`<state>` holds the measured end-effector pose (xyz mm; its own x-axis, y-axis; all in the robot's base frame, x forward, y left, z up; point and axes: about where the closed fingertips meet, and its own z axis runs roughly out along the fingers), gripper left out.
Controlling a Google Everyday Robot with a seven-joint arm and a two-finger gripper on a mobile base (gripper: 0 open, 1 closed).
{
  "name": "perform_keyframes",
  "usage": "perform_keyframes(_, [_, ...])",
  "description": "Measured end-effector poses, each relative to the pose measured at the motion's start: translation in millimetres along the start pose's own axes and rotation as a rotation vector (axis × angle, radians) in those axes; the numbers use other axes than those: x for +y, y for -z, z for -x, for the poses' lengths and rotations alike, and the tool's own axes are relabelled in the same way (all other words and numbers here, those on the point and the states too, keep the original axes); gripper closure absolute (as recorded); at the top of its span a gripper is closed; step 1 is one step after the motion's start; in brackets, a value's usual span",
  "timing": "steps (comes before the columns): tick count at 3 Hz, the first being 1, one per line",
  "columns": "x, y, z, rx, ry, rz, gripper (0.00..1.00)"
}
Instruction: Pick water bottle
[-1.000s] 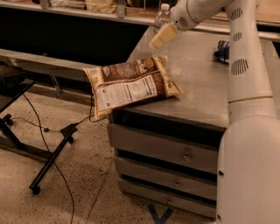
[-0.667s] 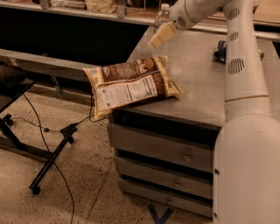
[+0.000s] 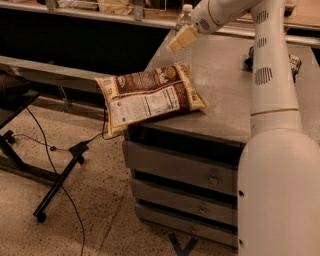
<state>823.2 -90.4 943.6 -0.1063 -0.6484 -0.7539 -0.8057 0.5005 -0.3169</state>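
The water bottle is a small clear bottle with a white cap. It stands upright at the far left corner of the grey metal table. My gripper, cream-coloured on the end of the white arm, hangs just in front of and below the bottle's cap, over the table's far left edge. It overlaps the bottle's lower body, which is hidden behind it. I cannot tell whether it touches the bottle.
A large brown-and-cream snack bag lies on the table's front left corner and overhangs the edge. A small dark object sits at the back right. Drawers are below the tabletop. A black stand and cables are on the floor at left.
My gripper has shifted slightly to the left in front of the bottle. The bottle and the snack bag have not moved.
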Motion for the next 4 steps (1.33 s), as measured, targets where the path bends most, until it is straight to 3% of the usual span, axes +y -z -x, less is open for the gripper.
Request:
perform_keyframes(1, [0.0, -5.6, -2.8, 0.012, -0.002, -0.003, 0.47])
perform_keyframes(3, [0.6, -14.2, -6.3, 0.029, -0.005, -0.005, 0.93])
perform_keyframes(4, [1.8, -15.4, -6.0, 0.031, -0.002, 0.000, 1.00])
